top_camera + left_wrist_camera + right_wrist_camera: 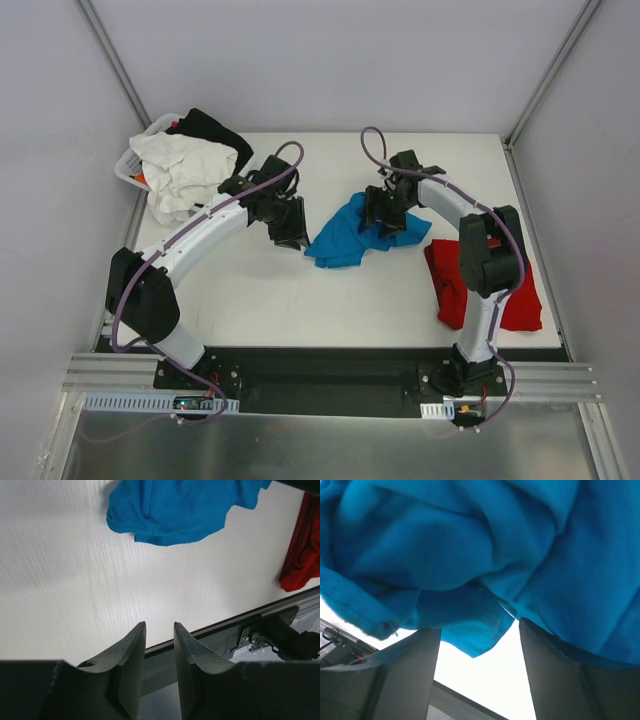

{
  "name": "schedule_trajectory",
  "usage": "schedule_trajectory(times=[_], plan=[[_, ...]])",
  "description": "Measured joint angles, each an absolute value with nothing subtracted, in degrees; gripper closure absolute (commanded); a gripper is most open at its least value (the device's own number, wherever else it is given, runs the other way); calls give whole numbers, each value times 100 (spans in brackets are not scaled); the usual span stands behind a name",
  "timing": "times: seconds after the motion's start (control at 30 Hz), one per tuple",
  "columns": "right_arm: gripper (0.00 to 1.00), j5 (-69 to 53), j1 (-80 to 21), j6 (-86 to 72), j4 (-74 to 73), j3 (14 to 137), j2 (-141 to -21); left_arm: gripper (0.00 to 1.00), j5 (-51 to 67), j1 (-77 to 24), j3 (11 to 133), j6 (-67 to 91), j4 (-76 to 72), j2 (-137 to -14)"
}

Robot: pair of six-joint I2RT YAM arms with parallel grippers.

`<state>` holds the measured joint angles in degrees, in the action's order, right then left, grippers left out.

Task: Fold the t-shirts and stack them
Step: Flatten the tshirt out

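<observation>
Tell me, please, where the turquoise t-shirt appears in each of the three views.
Top external: turquoise t-shirt, crumpled at the table's middle.
Left wrist: along the top edge, centre to right.
Right wrist: fills most of the frame.
Shared landmark: red t-shirt, to its right in top and left wrist views; absent from right wrist.

From above, my right arm covers the middle of the red t-shirt at 4 o'clock. My right gripper hides the middle of the turquoise t-shirt. At 10 o'clock, a white garment and a black garment bury most of the basket. My right wrist view shows turquoise cloth blurred and cut off.
</observation>
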<state>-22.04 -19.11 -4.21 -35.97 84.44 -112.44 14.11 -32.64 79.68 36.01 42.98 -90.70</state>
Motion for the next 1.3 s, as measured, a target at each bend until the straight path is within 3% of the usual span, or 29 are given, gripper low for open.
schedule_trajectory(times=[0.03,0.13,0.17,0.47,0.97,1.3], plan=[[38,-2204,-1935,-425,-3573,8499,-11295,71,1441,-3267,7872,3599,4272,-9072],[91,-2220,-2014,-434,-3535,8523,-11343,71,1476,-3271,7717,3577,4270,-9107],[99,-2228,-2043,-438,-3522,8521,-11345,71,1492,-3271,7714,3555,4257,-9148],[99,-2158,-2137,-554,-3524,8447,-11214,71,1640,-3363,7822,3474,4095,-9771],[99,-1787,-2119,-698,-4456,10119,-9330,71,2056,-4086,9539,3358,3793,-10890],[99,-1413,-1750,-819,-4803,10195,-8482,71,2246,-4130,9817,3470,3747,-11179]])
